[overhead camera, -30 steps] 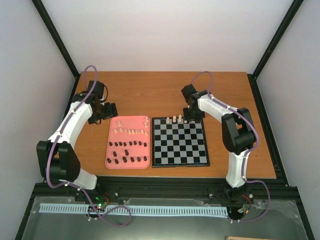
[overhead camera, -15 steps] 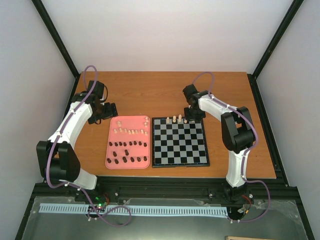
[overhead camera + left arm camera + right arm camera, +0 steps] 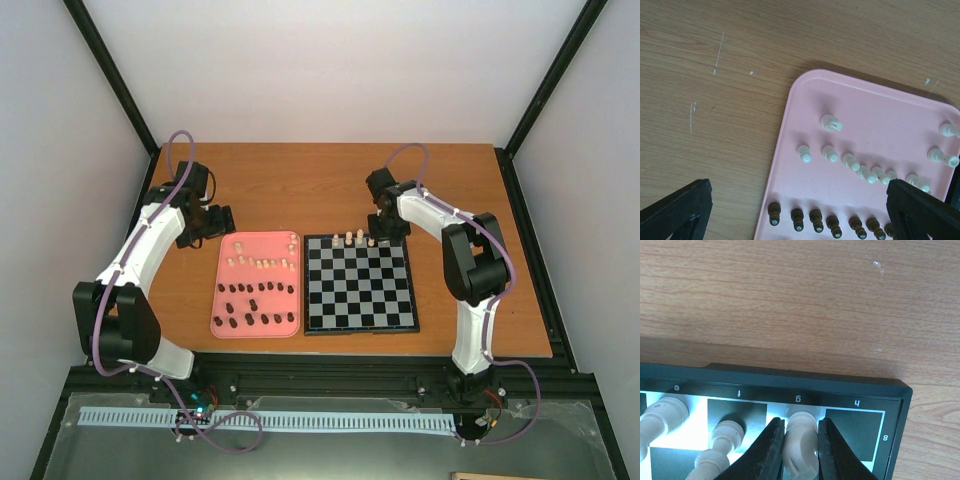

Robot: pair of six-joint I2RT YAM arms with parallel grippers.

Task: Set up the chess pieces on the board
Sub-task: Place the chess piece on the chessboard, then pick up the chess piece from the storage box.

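While your right arm barely crept to the right over that last second, nothing big changed, but the small stuff mattered. Your right gripper (image 3: 800, 424) was down at the far right corner of the board (image 3: 805, 381). Both fingers (image 3: 771, 445) were pressed against the sides of a cream piece (image 3: 801, 446). That piece stood upright on the light g square of the back row, and the dark h corner square next to it was bare. So it looked clenched on the piece, set down but not let go yet.

In the top view a fourth cream piece showed in that back row, as it already had a second earlier. Two other pale pieces stood just beside the clenched one on e and f.

Your left gripper (image 3: 797, 190) hadn't budged. It hung wide open and empty by the corner of the pink tray (image 3: 880, 115), where the other cream pieces (image 3: 860, 172) and the dark pieces (image 3: 815, 220) sat waiting.

My read is that you were right at the release for piece five, with most of the setup left to do.
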